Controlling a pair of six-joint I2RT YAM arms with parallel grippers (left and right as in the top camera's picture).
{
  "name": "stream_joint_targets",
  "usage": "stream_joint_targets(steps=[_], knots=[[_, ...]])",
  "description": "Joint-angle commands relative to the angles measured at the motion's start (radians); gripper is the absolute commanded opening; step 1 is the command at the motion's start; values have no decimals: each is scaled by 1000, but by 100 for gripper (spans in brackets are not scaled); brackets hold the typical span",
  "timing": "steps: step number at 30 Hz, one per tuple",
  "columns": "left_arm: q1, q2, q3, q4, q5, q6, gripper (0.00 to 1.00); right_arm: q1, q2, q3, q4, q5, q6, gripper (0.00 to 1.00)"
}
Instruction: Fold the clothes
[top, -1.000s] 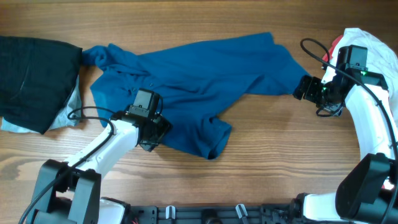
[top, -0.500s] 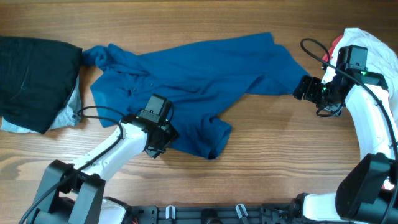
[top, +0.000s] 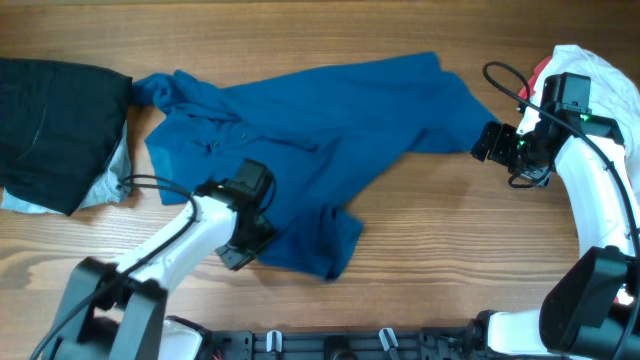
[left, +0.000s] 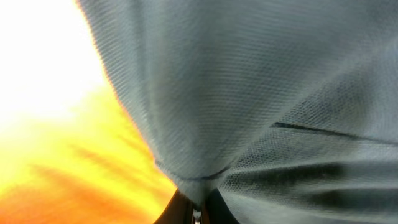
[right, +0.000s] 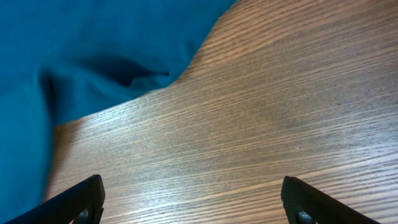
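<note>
**Polo shirt**: deep blue, spread out crumpled across the middle of the table. The collar end lies toward my left, and the near hem is bunched into a folded lobe.

**My left gripper**: at the shirt's near edge, just left of the lobe. My fingers are clenched on a pinch of the shirt's cloth. In the left wrist view the knit fabric covers the middle and right of the frame and gathers into a point where it meets the fingertips.

**My right gripper**: just beside the shirt's right-hand edge, over bare wood, with my fingers spread wide and grasping nothing. In the right wrist view the blue cloth lies ahead of the two fingertips, apart from them.

**Black garment**: left of the shirt's collar end, lying over a pale-blue garment.

**Red-and-white top**: beyond the shirt's right edge, behind my right arm.
</note>
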Motion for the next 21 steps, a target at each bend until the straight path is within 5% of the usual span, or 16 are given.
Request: stream_joint_targets(steps=[1, 9, 21], knots=[[85, -171, 65, -84, -101, 68, 4, 4, 7, -1, -12, -2, -9, 89], [286, -450, 66, -138, -116, 125, 4, 4, 7, -33, -26, -77, -11, 81], [379, -456, 65, -207, -157, 199, 4, 4, 53, -182, 231, -78, 79, 82]])
